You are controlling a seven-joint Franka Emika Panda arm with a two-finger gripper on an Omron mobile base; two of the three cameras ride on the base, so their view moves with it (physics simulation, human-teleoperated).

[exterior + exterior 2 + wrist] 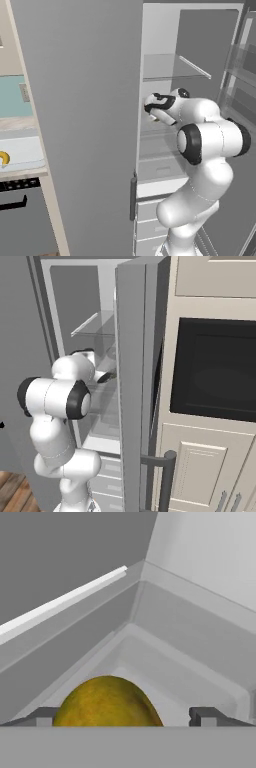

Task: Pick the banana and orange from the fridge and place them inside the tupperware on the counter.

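White fridge (pixel 160 65) interior all around you now, door swung wide, and your arm is reaching in over a clear shelf at mid height. Look through the hand view: the orange (pixel 106 703) sits right in front of you on the clear shelf, tucked toward a back corner, its rounded yellowish-orange top rising between your two finger tips. Your gripper (pixel 125 716) has its jaws spread wide apart, one tip on each side of the fruit, nothing clamped yet. From the left base view you can see the hand close over a small yellowish patch at the shelf, which I take to be that same orange. Over on the counter (pixel 22 172) to the left, the tupperware (pixel 25 152) waits with the banana (pixel 4 159) apparently lying at its edge, so I judge the banana half done and the orange pick in hand. Your next move calls for easing a touch further forward so the pads straddle the widest part, then closing evenly; a round fruit may roll toward the back wall if one finger nudges it first. Whether the tips already touch it, I can't tell.
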